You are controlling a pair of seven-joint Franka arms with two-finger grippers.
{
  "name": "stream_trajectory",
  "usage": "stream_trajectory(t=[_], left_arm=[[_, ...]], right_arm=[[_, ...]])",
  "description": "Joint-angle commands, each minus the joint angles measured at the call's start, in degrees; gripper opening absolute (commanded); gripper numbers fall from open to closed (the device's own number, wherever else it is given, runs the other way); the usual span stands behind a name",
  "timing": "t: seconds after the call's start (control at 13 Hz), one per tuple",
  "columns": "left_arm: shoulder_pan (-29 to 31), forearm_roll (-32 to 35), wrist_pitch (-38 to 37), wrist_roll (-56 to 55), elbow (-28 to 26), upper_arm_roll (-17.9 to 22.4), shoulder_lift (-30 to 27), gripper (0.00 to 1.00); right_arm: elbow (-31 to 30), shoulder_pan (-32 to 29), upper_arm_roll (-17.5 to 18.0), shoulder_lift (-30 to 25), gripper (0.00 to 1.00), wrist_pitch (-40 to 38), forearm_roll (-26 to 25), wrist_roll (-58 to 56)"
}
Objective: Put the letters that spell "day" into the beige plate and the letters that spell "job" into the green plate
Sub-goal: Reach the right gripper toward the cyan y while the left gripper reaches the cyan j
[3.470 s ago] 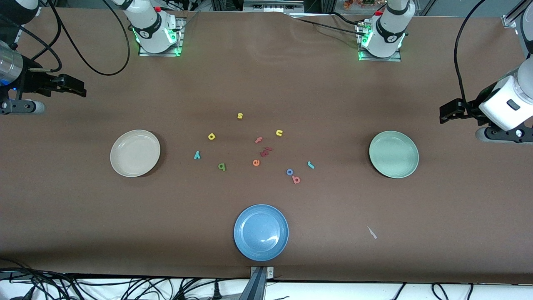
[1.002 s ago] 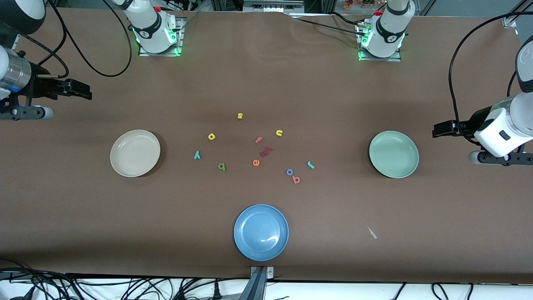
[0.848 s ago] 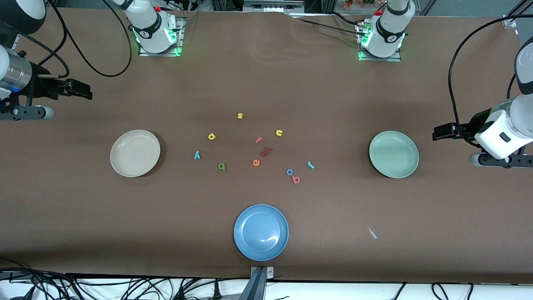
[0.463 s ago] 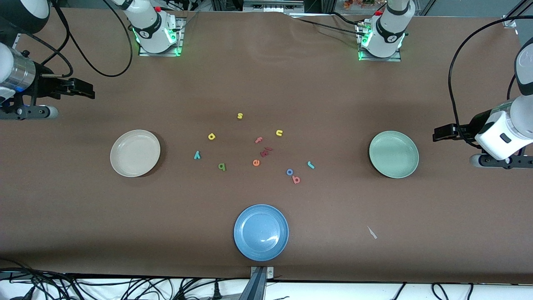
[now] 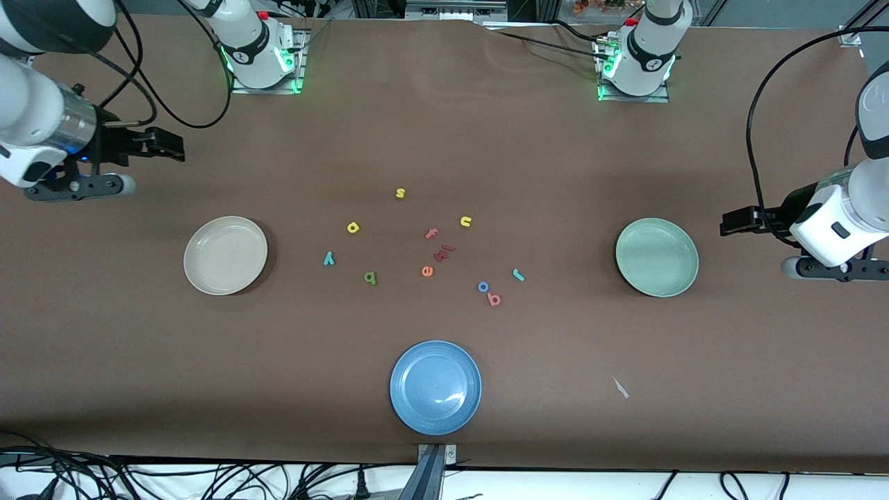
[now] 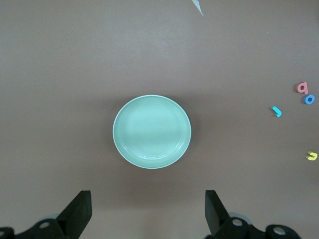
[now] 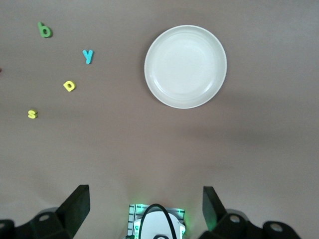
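The beige plate [image 5: 226, 255] [image 7: 185, 66] lies toward the right arm's end, the green plate [image 5: 656, 257] [image 6: 152, 132] toward the left arm's end; both hold nothing. Between them lie the yellow "d" [image 5: 353, 227] [image 7: 70, 86], teal "y" [image 5: 329, 259] [image 7: 88, 56], green "b" [image 5: 370, 278] [image 7: 44, 30], teal "j" [image 5: 518, 275] [image 6: 276, 111], blue "o" [image 5: 483, 286] [image 6: 310, 99] and pinkish "a" [image 5: 494, 299] [image 6: 302, 88]. My right gripper [image 5: 170, 142] [image 7: 145, 209] hangs open over bare table between its base and the beige plate. My left gripper [image 5: 729, 222] [image 6: 147, 214] hangs open over bare table beside the green plate.
Other letters share the middle: yellow "s" [image 5: 400, 193], yellow "u" [image 5: 465, 221], pink "f" [image 5: 432, 233], orange "e" [image 5: 427, 271] and dark red pieces [image 5: 443, 251]. A blue plate [image 5: 435, 387] sits nearest the front camera. A pale scrap [image 5: 620, 387] lies nearer the camera than the green plate.
My right arm has swung inward from the table's end, its gripper now closer to the beige plate. My left gripper came in toward the green plate earlier and has barely moved since.
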Motion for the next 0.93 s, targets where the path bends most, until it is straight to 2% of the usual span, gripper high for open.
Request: stream_trajectory(t=[0.0,0.23,0.46,0.62,0.85], left_arm=[[-0.8,-1.9,0.1,-0.6,-0.2,0.0,0.3,1.0],[-1.2,-6.3,0.1,-5.4,-0.5,0.0,1.1,1.0],[-3.6,-7.1,0.2,-18.4,-0.8,-0.2,3.2,1.0],[-7.2,-7.0,2.1,-25.7,-0.8,-0.2,5.6,1.0],[-9.5,-7.2,6.7,-36.6,-1.1,-0.2,8.7,1.0]], right_arm=[[-0.2,1.5,-0.2,-0.1,1.0,-0.9,0.9,0.5],[-0.6,1.9,-0.2,-0.1,1.0,-0.8,2.5,0.6],[-1.0,4.0,-0.2,0.1,1.0,0.3,2.9,3.7],[-1.0,5.9,-0.2,0.7,1.0,1.4,2.9,7.5],[-2.6,8.1,-0.2,0.8,1.0,4.6,3.0,11.7]])
